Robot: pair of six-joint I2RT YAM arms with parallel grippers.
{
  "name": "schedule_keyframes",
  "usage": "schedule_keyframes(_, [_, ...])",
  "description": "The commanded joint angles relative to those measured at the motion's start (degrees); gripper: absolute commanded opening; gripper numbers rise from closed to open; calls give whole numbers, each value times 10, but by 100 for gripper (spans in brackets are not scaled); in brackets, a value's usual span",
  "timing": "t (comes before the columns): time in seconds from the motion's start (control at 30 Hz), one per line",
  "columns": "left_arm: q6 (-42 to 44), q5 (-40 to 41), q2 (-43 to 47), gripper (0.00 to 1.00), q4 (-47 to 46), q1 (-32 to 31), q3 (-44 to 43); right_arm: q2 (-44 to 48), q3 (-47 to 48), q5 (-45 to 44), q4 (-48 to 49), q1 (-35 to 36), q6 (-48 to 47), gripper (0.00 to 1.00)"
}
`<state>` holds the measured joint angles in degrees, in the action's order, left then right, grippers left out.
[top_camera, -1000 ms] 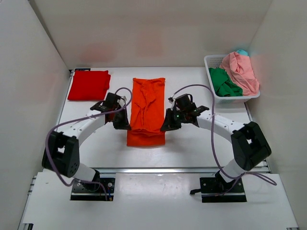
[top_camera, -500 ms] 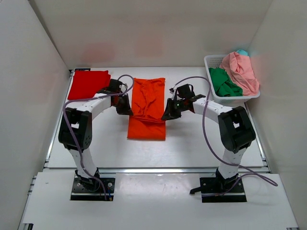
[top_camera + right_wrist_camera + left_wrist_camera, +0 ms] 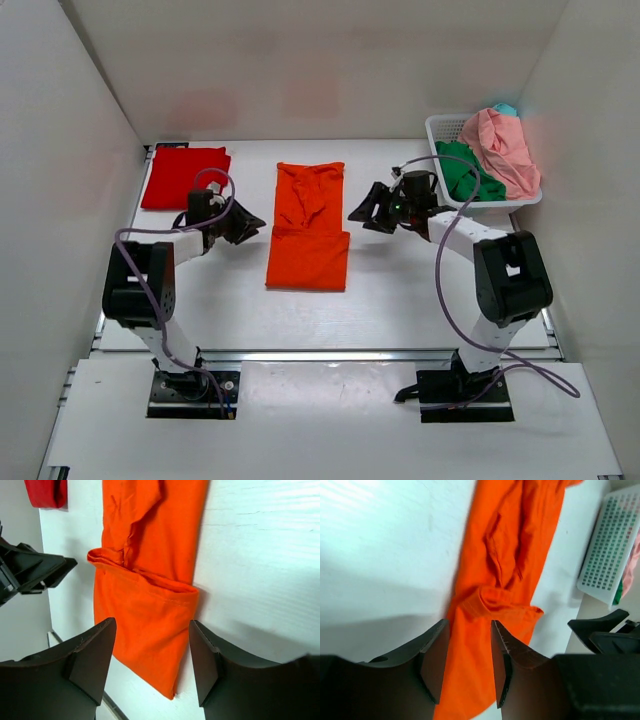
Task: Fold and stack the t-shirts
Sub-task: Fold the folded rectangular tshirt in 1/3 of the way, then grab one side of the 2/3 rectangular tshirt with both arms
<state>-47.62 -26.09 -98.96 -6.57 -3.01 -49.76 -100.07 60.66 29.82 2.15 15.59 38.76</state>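
The left gripper (image 3: 250,222) stood with its jaws spread and nothing between them, just left of the orange t-shirt (image 3: 308,235). The right gripper (image 3: 364,212) was likewise spread and empty on the shirt's right side. Between them the orange shirt lay on the table (image 3: 400,290) as a long narrow strip, its near part doubled over the middle. A red t-shirt (image 3: 185,176) lay folded at the far left. Green (image 3: 468,172) and pink (image 3: 500,145) shirts waited in the basket (image 3: 440,122) at the far right. I'd judge the orange shirt mid-fold. Next, both grippers would need to pinch an end and fold it once more, then carry it onto the red one.
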Motion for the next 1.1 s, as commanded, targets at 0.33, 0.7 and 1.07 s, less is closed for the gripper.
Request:
schedule_keyframes(0.33, [35,312,356,54,102,-196,242,237,-289,-278,35,203,92,54])
schedule_keyframes(0.7, [14,310,297,54,48,-225,261,143,-276,-252,78,240,120,55])
schedule_keyframes(1.07, [-8,279,275,0,56,-254,284,82,-238,-252,12,289,127,0])
